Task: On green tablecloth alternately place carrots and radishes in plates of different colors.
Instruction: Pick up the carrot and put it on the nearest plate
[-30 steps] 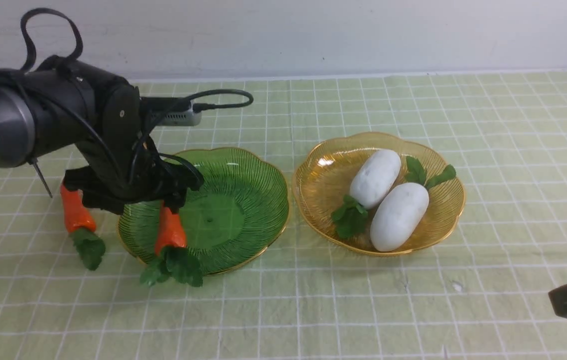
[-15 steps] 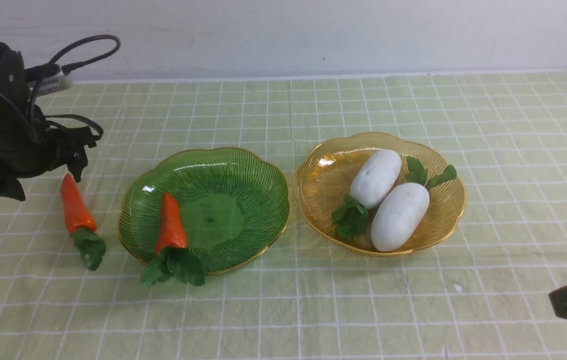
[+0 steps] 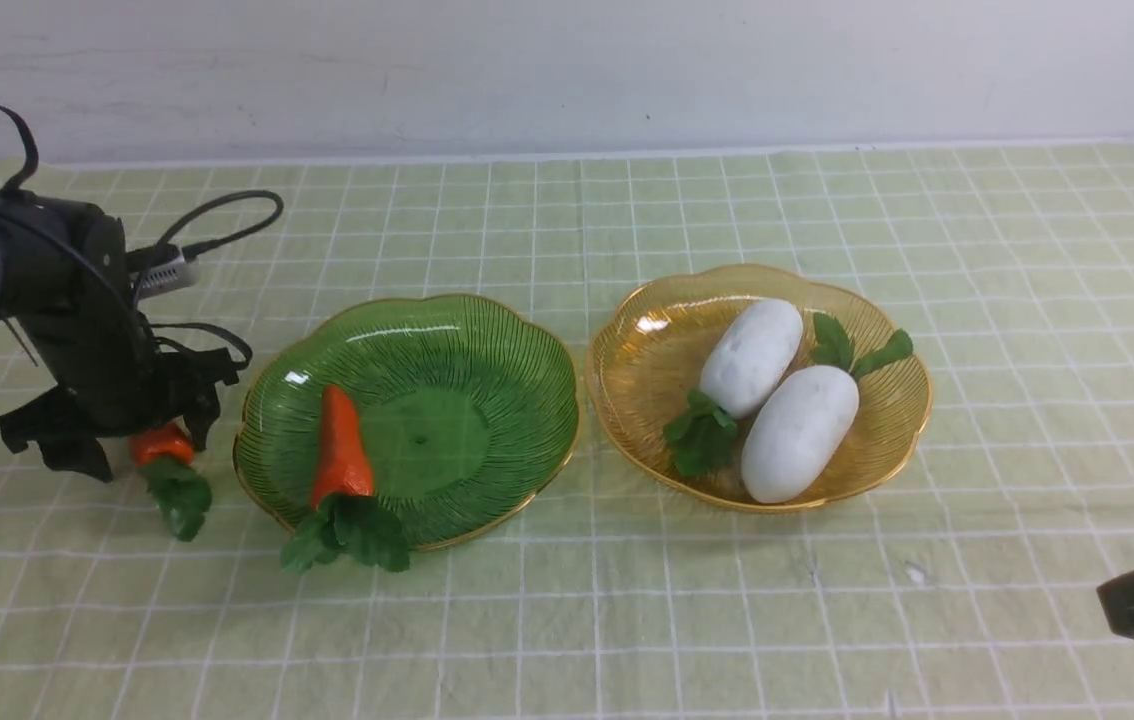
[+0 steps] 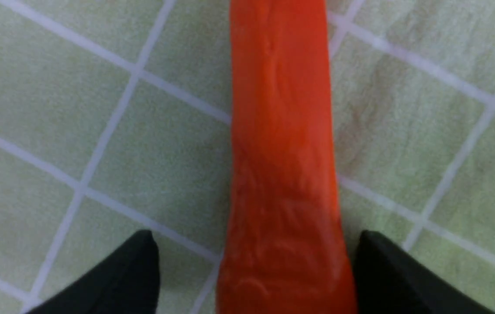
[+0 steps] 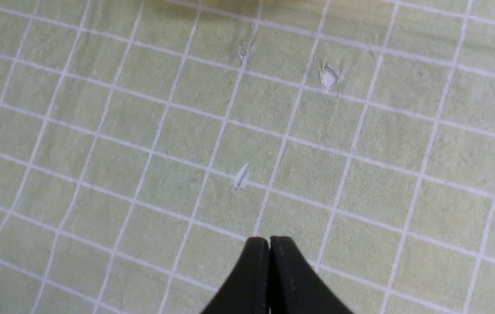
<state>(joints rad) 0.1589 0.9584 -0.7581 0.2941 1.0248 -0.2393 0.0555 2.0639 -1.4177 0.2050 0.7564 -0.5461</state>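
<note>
The tapered orange-red toy carrot with a dark green leafy tuft (image 3: pixel 162 445) lies on the pale yellow-green cloth with a white grid (image 3: pixel 547 640), just beside the translucent ribbed deep green dish with a scalloped gold-edged rim (image 3: pixel 487 400), on its left side. The black left gripper (image 3: pixel 155 440) is over it, its 2 jaws spread with the root between them; the left wrist view shows cloth on both sides of the root, so nothing is pinched. At the near right edge, the black right gripper (image 5: pixel 269 244) has its 2 tips pressed together with nothing between them.

The carrot is probably light, with a smooth, glossy skin that could slip or roll if only 1 finger meets it first. Its body looks firm, its leaves soft and floppy. The thick part of the root, just short of the leaves, seems the best hold, squeezed evenly from both flanks; the thin tip would give a poor, tilting grip.

It lies flat, its long axis running away from the robot: the leafy end is nearer, and the narrow end, hidden under the gripper in the front view, points away. The 2 jaws stand across that axis, 1 on each flank, which suits a straight closing.
</note>
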